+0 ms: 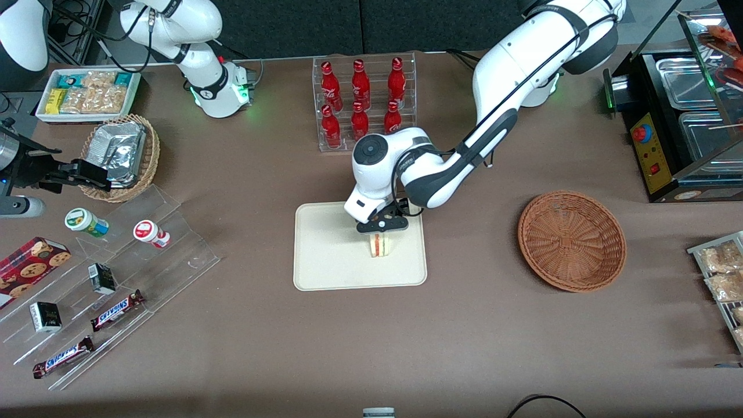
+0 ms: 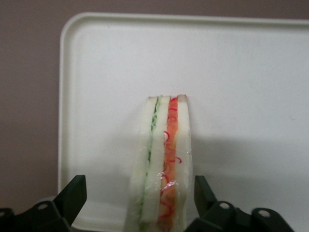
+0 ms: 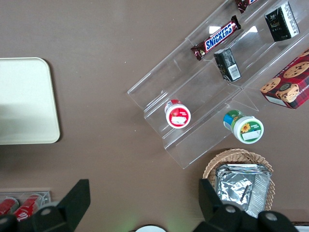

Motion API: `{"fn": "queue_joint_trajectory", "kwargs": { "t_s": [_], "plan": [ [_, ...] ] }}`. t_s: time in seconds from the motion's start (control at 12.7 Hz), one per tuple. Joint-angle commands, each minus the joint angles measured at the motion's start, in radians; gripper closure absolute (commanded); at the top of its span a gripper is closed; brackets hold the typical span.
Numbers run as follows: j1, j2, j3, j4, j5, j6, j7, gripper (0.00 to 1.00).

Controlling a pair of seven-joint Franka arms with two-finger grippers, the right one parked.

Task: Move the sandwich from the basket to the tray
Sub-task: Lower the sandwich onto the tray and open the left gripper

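One sandwich [image 1: 380, 245] stands on its edge on the tray [image 1: 331, 261], toward the tray's edge nearest the working arm's end of the surface [image 1: 464, 337], its red-orange and green filling stripe facing up. The end effector [image 1: 381, 226] hangs directly over it; in the left wrist view its fingers [image 2: 72, 193] are spread apart, one on each side of the sandwich [image 2: 164, 164], the one on the green side clearly clear of the bread and the other just beside or touching the wrapper, I cannot tell which. The rest of the tray [image 2: 241, 72] around the sandwich is bare.

The basket [image 1: 572, 240] sits on the surface well apart from the tray, toward the working arm's end, with nothing in it. Farther from the front camera than the tray stands a clear rack of red bottles [image 1: 363, 98], close to the working arm's wrist. Toward the parked arm's end lie a clear tiered stand [image 1: 116, 273] with Snickers bars [image 1: 116, 310], small dark cartons and two capped cups, a tan wicker basket of foil packets [image 1: 120, 154], a white bin of snacks [image 1: 87, 93] and a red cookie box [image 1: 29, 267]. Nothing lies between tray and basket.
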Motion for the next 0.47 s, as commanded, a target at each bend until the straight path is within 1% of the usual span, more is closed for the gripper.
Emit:
{"fn": "queue_joint_trajectory", "kwargs": {
  "t_s": [0.0, 0.24, 0.39],
  "plan": [
    [-0.012, -0.097, -0.018, 0.051, -0.055, -0.122, -0.023, 0.00],
    [-0.006, -0.200, -0.017, 0.082, -0.153, -0.232, -0.014, 0.00],
    [0.017, -0.277, -0.017, 0.080, -0.198, -0.294, -0.011, 0.00]
  ]
}}
